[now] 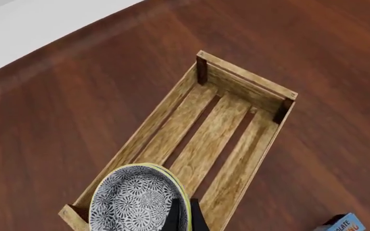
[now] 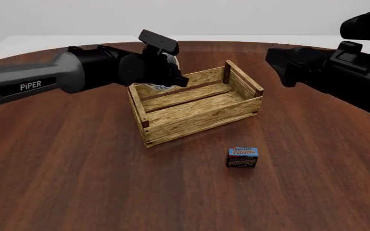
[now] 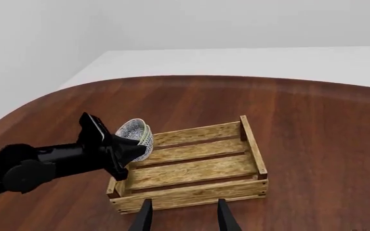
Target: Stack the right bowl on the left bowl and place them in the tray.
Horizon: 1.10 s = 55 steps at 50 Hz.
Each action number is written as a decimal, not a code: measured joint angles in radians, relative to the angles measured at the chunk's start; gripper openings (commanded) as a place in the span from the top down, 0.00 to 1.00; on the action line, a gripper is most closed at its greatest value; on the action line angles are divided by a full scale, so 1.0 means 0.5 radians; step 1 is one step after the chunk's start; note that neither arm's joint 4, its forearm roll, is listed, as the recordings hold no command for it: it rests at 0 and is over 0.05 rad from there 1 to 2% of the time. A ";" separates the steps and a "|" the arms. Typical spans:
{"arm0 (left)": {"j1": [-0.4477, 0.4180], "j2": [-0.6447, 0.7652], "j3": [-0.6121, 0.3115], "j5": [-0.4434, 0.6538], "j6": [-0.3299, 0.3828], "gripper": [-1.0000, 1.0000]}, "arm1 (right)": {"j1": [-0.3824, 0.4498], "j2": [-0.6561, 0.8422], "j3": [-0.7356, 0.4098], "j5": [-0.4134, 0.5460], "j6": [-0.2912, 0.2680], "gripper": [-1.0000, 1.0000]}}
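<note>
- Left gripper [image 1: 183,219] clamped on rim of stacked bowls [image 1: 137,199], held tilted above left end of tray [image 2: 194,103].
- Right gripper [image 3: 183,216] spread apart, empty, raised near tray.
- Pudding box [image 2: 242,157] on table [image 2: 75,183], apart from tray.

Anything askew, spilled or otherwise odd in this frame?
Nothing damaged or spilled. The stacked bowls are tilted steeply in the left gripper above the tray's left end, not yet set down. The pudding box stands on the table, apart from the tray.
</note>
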 measured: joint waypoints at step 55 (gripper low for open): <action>-0.020 0.631 -0.467 0.096 -0.002 1.00 | -0.037 -0.051 -0.008 0.025 0.011 0.00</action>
